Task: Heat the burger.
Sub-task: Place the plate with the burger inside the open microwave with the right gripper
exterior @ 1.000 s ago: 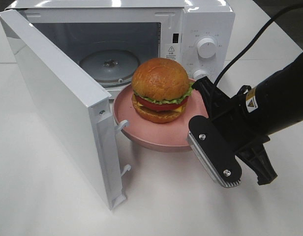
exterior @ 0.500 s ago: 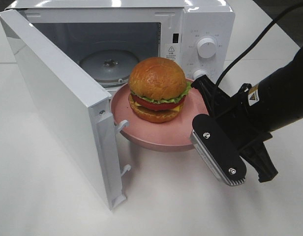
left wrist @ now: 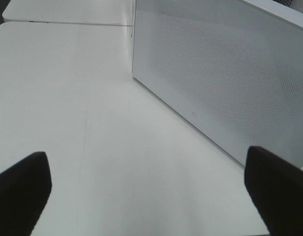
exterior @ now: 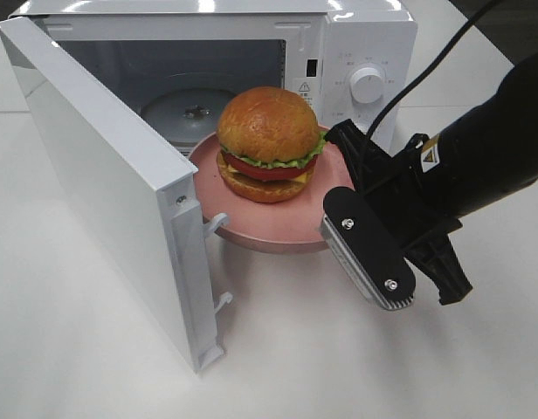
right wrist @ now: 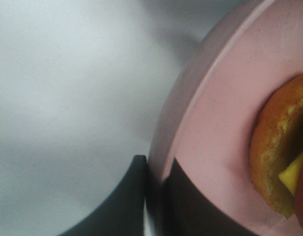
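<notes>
- Pinches rim of pink plate [right wrist: 210, 123] with right gripper [right wrist: 154, 194], burger [exterior: 267, 144] on top, at mouth of open microwave [exterior: 365, 52].
- Hangs left gripper [left wrist: 146, 191] wide apart over table [left wrist: 68, 98], gripping nothing.

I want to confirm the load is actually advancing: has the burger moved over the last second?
Yes. Judged against the upper knob of the microwave, the burger has shifted left and back toward the open front, riding on the pink plate.

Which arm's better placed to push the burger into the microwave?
Right. The right gripper has its jaws shut on the pink plate rim, burger on it, at the open microwave. The left gripper is open, empty, outside the door.
</notes>
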Motion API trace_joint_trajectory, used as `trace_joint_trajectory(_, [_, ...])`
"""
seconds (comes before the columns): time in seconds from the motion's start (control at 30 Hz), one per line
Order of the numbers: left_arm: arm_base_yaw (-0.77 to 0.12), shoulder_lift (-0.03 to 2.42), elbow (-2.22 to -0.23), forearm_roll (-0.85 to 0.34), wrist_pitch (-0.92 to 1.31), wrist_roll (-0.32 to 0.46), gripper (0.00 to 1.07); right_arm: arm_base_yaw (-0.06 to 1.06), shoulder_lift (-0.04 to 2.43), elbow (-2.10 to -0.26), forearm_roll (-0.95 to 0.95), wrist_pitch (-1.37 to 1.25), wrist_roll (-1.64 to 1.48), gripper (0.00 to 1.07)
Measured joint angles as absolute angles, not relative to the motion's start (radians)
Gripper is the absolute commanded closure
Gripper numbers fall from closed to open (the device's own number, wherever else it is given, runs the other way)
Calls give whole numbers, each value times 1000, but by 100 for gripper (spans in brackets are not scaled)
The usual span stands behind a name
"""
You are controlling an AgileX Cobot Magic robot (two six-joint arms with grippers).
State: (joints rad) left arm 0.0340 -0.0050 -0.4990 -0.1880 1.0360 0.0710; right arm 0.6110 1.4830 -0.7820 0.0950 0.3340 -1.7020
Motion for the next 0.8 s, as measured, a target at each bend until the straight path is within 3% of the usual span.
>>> trace_joint_trajectory(0.8, [34, -5, -499, -188, 1036, 71, 7, 647, 1626, -952, 29, 345, -1598, 107])
